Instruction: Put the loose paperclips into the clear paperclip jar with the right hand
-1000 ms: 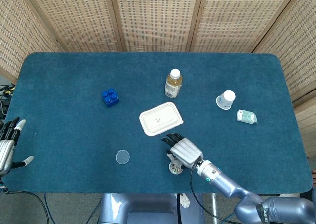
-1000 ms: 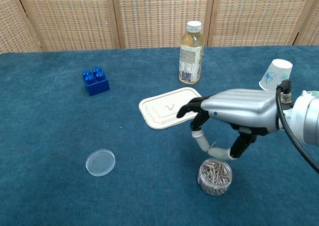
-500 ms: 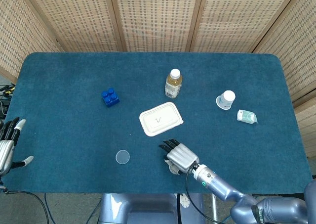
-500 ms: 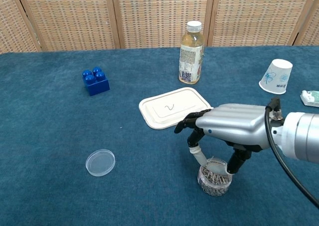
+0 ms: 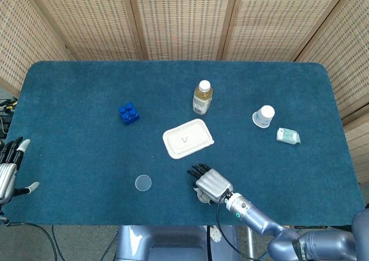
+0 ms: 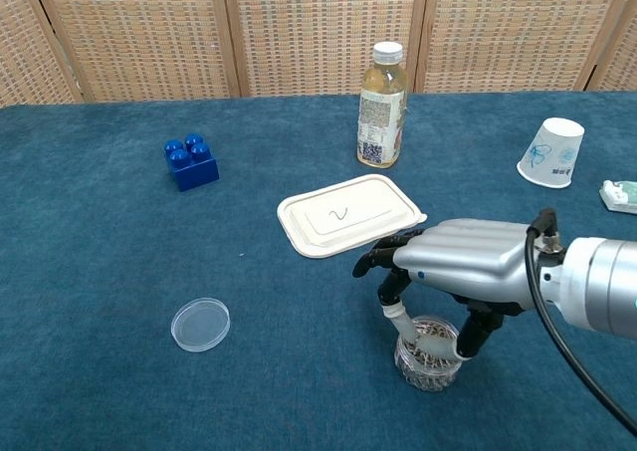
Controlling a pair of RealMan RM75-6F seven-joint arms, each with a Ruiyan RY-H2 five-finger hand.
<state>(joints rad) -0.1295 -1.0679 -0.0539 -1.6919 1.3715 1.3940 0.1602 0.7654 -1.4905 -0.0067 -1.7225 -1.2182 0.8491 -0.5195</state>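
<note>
The small clear cylindrical paperclip jar [image 6: 429, 351] is seen upright near the front edge of the blue carpeted surface [image 6: 119, 272], its long axis vertical and its open mouth facing up. It is filled with silver paperclips [image 6: 426, 357] lying in a tangled heap with no common direction. The silver right hand [image 6: 460, 272] is held palm down directly over the jar, with its dark-tipped fingers [image 6: 376, 259] extended toward the left of the chest view. The thumb and one finger are lowered to the jar's mouth, their tips at or just inside the rim; whether a clip is pinched between them cannot be told. In the head view the jar is almost wholly hidden beneath the right hand [image 5: 211, 184].

A small dark squiggle marks the white rectangular lid-like tray [image 6: 388, 194] just behind the hand. The round clear jar lid [image 6: 200, 324] lies flat on the surface, well apart to the left. The left hand [image 5: 8, 169] is seen at the left edge of the head view, fingers spread, holding nothing.
</note>
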